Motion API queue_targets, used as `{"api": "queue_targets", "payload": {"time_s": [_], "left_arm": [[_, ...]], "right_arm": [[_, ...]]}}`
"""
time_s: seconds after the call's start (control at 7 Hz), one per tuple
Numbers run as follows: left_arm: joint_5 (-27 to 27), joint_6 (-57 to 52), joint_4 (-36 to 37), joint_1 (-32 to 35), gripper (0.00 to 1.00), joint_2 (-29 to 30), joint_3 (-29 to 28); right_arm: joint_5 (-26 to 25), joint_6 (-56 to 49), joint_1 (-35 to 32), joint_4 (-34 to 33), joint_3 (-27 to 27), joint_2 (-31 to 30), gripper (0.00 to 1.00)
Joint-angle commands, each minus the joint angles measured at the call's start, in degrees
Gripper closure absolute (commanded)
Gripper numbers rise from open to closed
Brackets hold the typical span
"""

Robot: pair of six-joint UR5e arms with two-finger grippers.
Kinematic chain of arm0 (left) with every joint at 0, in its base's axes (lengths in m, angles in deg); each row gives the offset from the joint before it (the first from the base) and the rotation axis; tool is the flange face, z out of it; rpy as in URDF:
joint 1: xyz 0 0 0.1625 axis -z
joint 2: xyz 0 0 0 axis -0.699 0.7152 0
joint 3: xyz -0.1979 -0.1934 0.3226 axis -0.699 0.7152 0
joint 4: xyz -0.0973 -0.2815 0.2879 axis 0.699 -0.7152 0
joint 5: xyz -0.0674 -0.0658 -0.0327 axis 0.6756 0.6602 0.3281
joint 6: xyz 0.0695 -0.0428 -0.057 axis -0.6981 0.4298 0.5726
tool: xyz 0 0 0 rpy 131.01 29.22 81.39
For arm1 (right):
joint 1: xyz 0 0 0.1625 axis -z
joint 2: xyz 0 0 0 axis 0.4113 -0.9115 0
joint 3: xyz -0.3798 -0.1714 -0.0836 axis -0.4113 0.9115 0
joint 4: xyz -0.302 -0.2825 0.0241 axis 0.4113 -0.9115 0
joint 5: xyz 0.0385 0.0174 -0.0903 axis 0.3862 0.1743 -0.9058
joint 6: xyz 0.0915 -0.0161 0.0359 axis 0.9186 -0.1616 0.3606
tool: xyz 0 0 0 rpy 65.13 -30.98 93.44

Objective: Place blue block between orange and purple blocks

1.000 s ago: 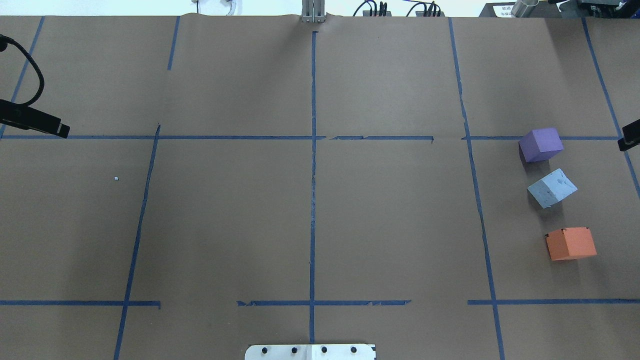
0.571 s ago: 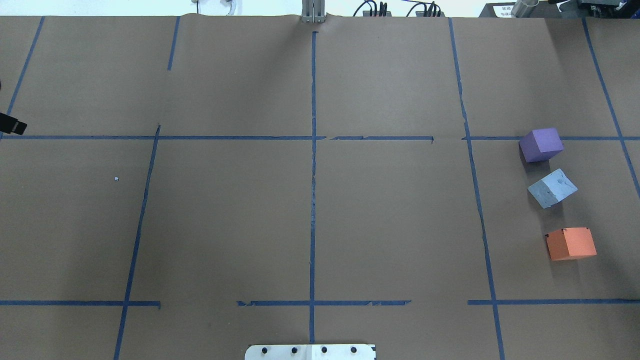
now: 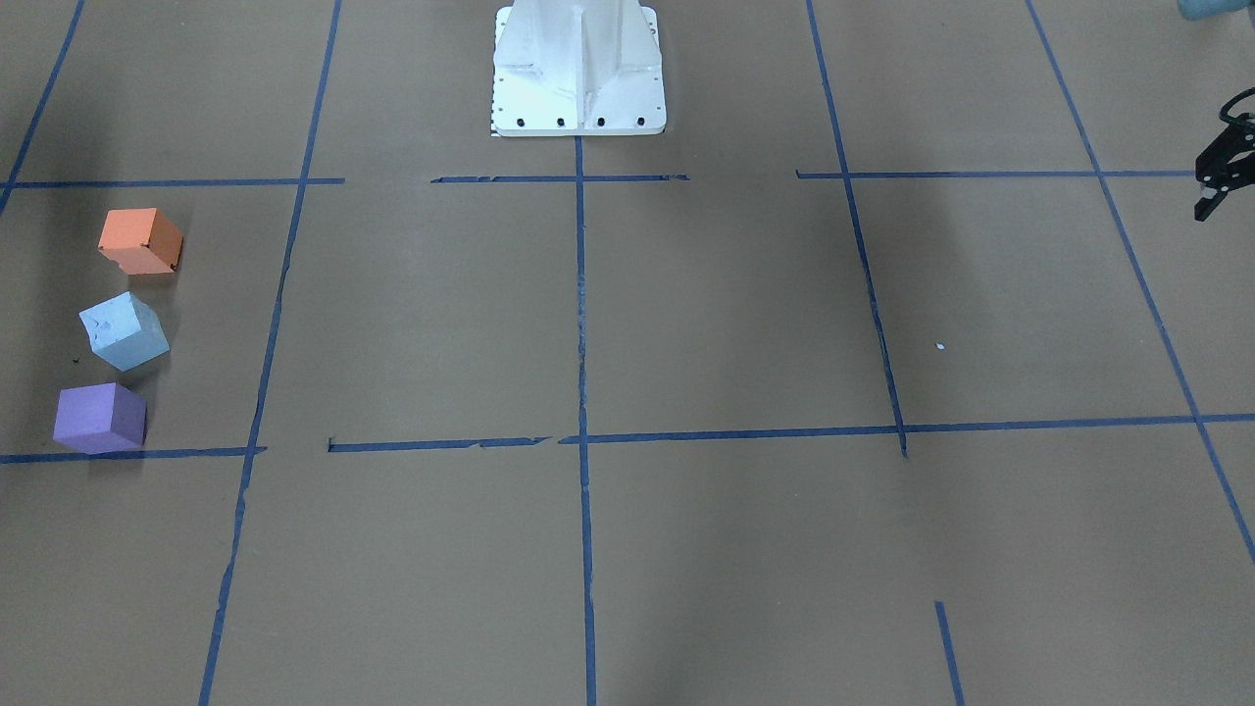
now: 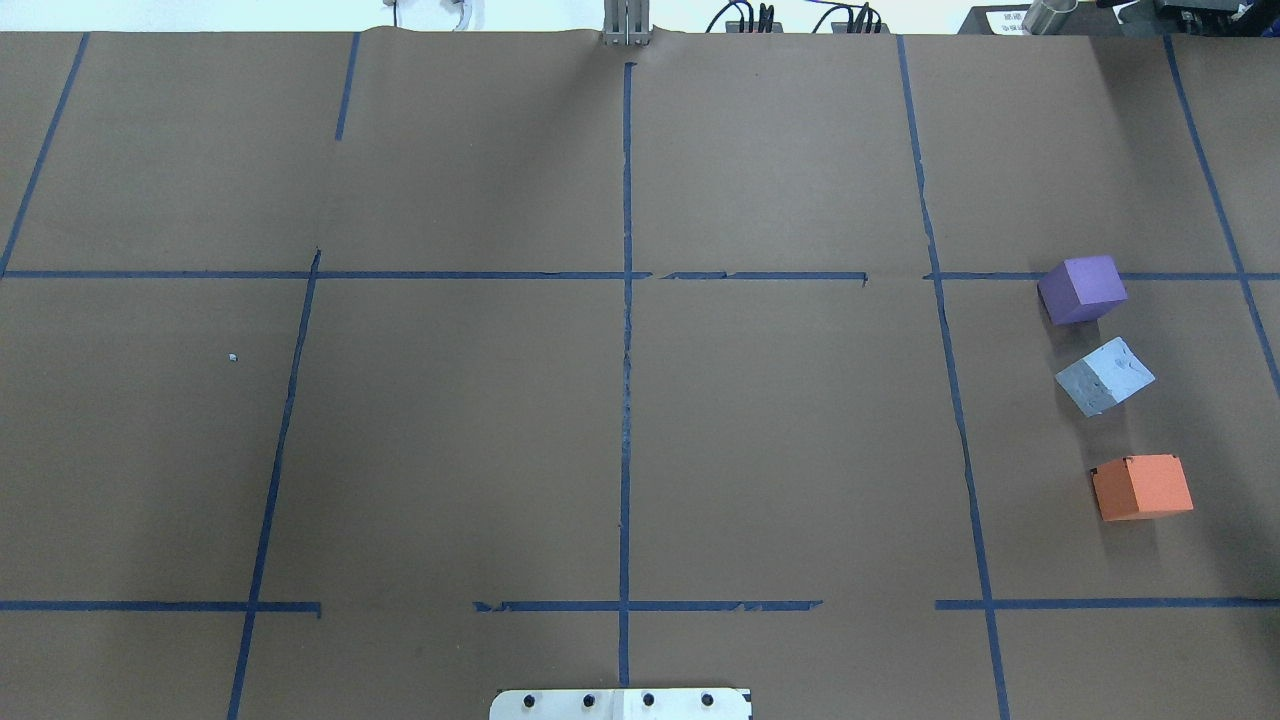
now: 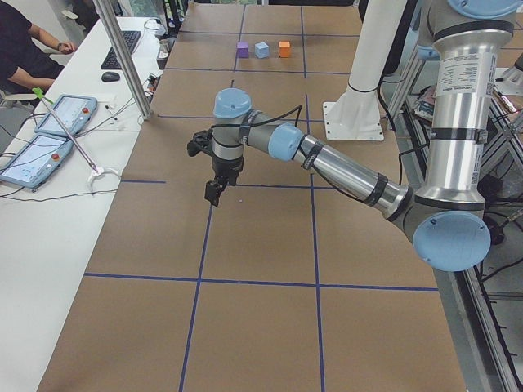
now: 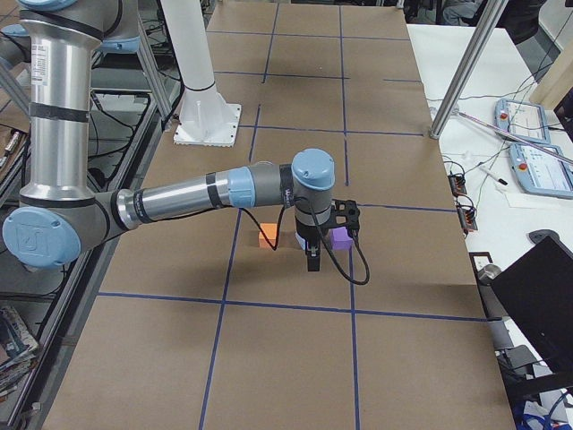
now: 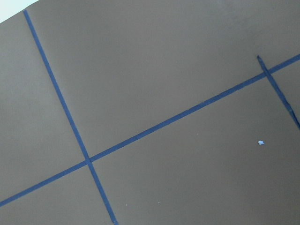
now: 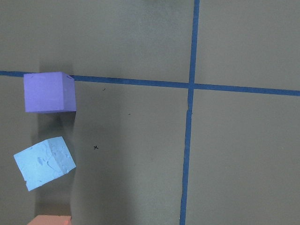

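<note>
The pale blue block (image 4: 1105, 376) stands on the brown table between the purple block (image 4: 1082, 289) and the orange block (image 4: 1142, 487), turned askew, apart from both. All three show in the front view as blue (image 3: 123, 331), purple (image 3: 100, 418) and orange (image 3: 141, 240). The right wrist view looks down on the blue (image 8: 44, 163) and purple (image 8: 50, 92) blocks. My right gripper (image 6: 312, 262) hovers beside the blocks, empty; I cannot tell if it is open. My left gripper (image 3: 1204, 208) is far away at the other table end, open and empty.
Blue tape lines (image 4: 626, 330) divide the brown table paper. The white robot base (image 3: 579, 69) stands at the middle of the near edge. A small white speck (image 4: 232, 357) lies on the left half. Operator desks with tablets (image 5: 49, 131) flank the far side.
Both grippers have drawn outward and left the overhead view, the left one to the left, the right one to the right. The three blocks have not moved.
</note>
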State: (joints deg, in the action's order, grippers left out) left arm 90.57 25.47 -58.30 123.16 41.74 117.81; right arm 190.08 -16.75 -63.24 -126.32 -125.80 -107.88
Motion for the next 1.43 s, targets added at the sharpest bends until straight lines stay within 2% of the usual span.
{"api": "queue_targets", "payload": {"time_s": [0.0,0.43,1.29], "left_arm": [[11.9,-0.6,7.4,3.4,0.00,0.6,-3.8],[11.8,-0.7,7.8,4.1,0.00,0.7,-4.9],[11.8,-0.6,6.9,3.9,0.00,1.8,-4.5]], "right_arm": [[1.2,-0.3,-0.4,-0.7,0.2,-0.5,0.00],[3.0,-4.6,-2.8,-0.6,4.2,-0.1,0.00],[3.1,-4.6,-2.8,-0.5,5.0,0.4,0.00]]}}
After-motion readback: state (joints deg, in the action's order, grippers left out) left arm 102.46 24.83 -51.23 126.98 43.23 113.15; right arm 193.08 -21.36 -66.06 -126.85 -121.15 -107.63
